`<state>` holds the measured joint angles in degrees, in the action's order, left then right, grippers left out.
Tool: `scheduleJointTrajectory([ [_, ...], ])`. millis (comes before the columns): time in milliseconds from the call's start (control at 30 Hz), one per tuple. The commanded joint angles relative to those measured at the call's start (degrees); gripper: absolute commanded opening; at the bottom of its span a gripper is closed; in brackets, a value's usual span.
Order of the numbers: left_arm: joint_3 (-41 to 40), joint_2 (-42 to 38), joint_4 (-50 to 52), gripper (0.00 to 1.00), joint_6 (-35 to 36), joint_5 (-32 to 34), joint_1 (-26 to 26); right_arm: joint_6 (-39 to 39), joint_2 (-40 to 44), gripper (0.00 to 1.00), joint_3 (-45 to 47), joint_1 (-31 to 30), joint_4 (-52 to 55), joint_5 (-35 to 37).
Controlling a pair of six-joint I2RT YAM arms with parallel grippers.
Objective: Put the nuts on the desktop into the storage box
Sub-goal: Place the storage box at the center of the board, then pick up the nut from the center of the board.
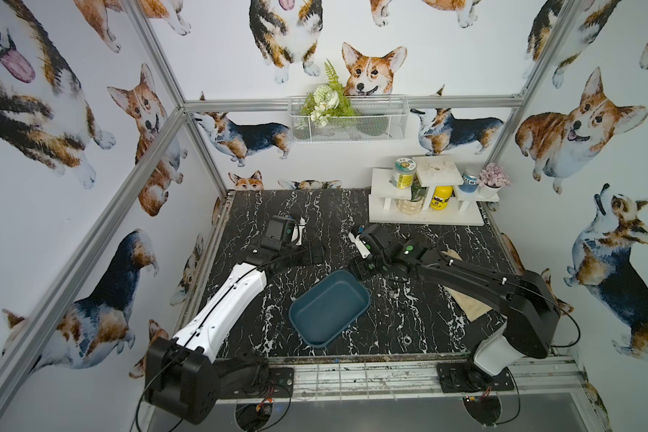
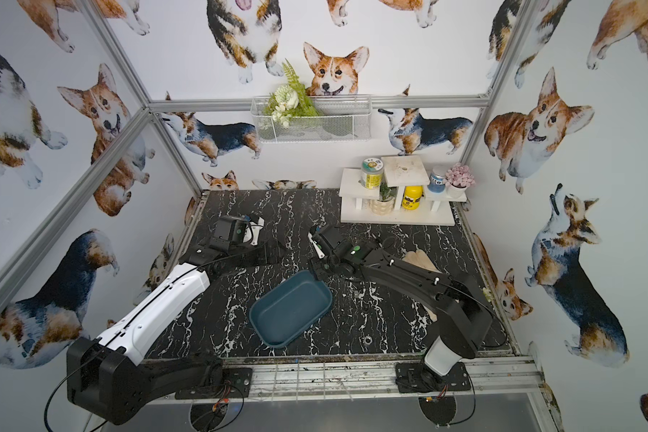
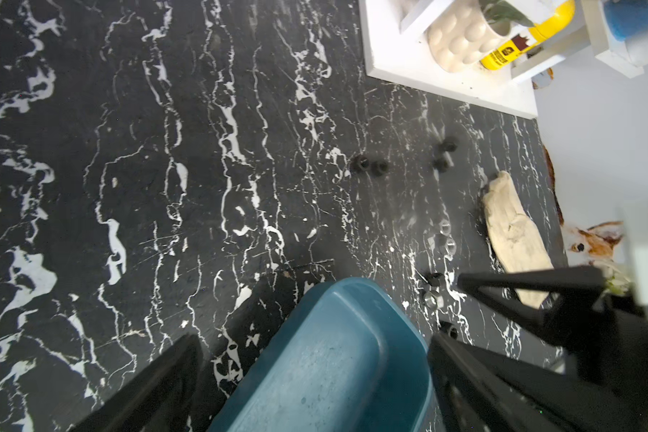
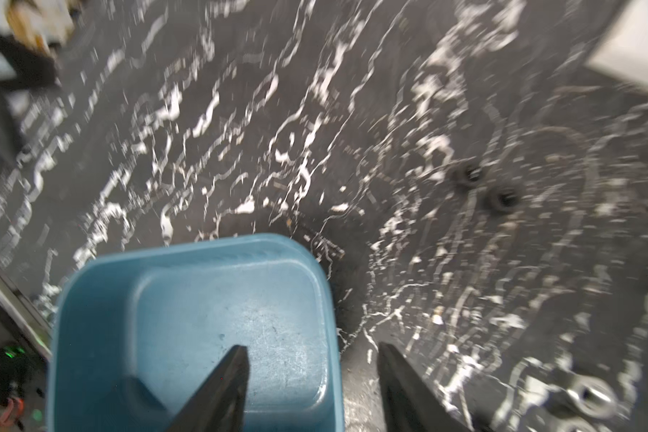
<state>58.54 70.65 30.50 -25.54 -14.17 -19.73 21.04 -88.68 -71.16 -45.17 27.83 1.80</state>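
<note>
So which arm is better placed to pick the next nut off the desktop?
Right, probably. Its claw hangs open at the storage box corner, with nuts lying on the desktop beside its arm. The left claw, also open, sits across the box from them.

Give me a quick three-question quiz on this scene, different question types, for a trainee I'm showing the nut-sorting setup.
1. True or false: the storage box stands on the white shelf.
2. Multiple choice: in its wrist view, the right gripper is A) shut on a nut, B) open with nothing between its jaws, C) out of view.
3. Short answer: what two colours are the nuts lying on the desktop?

Key
1. False: it stands on the desktop.
2. B.
3. Black and silver; a silver nut lies near the right gripper.
</note>
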Motion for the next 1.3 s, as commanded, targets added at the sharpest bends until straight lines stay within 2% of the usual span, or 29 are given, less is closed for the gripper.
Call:
scheduleJointTrajectory([
  [0, -0.62, -0.83, -3.82, 1.00, 0.59, 0.90, -2.65, 7.30, 4.49, 0.62, 0.58, 2.38, 6.00, 5.11],
  [67, -0.19, 0.31, -4.31, 1.00, 0.86, -1.11, -4.04, 10.61, 7.30, 0.62, 1.76, 5.24, 8.19, 7.46],
  [133, 0.58, 2.14, -4.27, 1.00, 1.71, -1.97, -5.94, 13.41, 9.58, 0.71, 3.22, 6.87, 9.93, 11.42],
  [167, 1.34, 3.23, -4.22, 1.00, 2.49, -1.92, -7.40, 14.77, 10.89, 0.79, 4.27, 7.23, 10.41, 14.28],
  [267, 4.19, 5.15, -2.85, 1.00, 3.96, 1.64, -12.10, 16.96, 13.50, 0.95, 7.11, 7.54, 10.01, 18.71],
  [333, 5.50, 5.84, -2.72, 1.00, 5.39, 4.22, -15.91, 18.27, 14.80, 1.00, 8.63, 8.74, 9.04, 19.17],
  [400, 6.01, 6.70, -3.28, 1.00, 6.33, 5.37, -18.54, 16.87, 15.96, 1.00, 11.01, 10.54, 5.18, 17.52],
  [533, 7.12, 9.51, -2.99, 1.00, 6.38, 4.26, -20.80, 9.66, 17.89, 0.99, 16.31, 17.28, -6.01, 9.53],
  [667, 7.00, 9.85, -4.15, 1.00, 3.72, 5.95, -22.96, 3.88, 17.12, 0.99, 18.59, 23.79, -11.66, 4.62],
  [800, 4.51, 8.39, -9.61, 1.00, -0.52, 5.00, -23.77, 1.53, 13.83, 0.97, 18.77, 32.32, -13.85, -9.13],
  [833, 3.73, 8.27, -11.32, 1.00, -1.26, 4.29, -23.82, 1.25, 12.99, 0.97, 19.19, 33.77, -15.17, -10.55],
  [933, 3.88, 9.50, -12.13, 1.00, -1.32, 2.58, -23.80, -0.47, 9.83, 0.94, 19.12, 35.79, -16.92, -11.30],
  [1067, 5.28, 12.07, -10.39, 1.00, -0.78, 3.36, -23.78, -2.06, 5.59, 0.89, 17.82, 36.47, -17.29, -8.88],
  [1167, 5.64, 12.93, -10.02, 1.00, -0.74, 3.18, -23.78, -3.67, 2.61, 0.79, 16.27, 36.45, -17.57, -9.99],
  [1267, 4.76, 12.91, -10.80, 1.00, -0.82, 3.19, -23.79, -6.01, -0.43, 0.77, 14.66, 36.56, -17.72, -9.30],
])
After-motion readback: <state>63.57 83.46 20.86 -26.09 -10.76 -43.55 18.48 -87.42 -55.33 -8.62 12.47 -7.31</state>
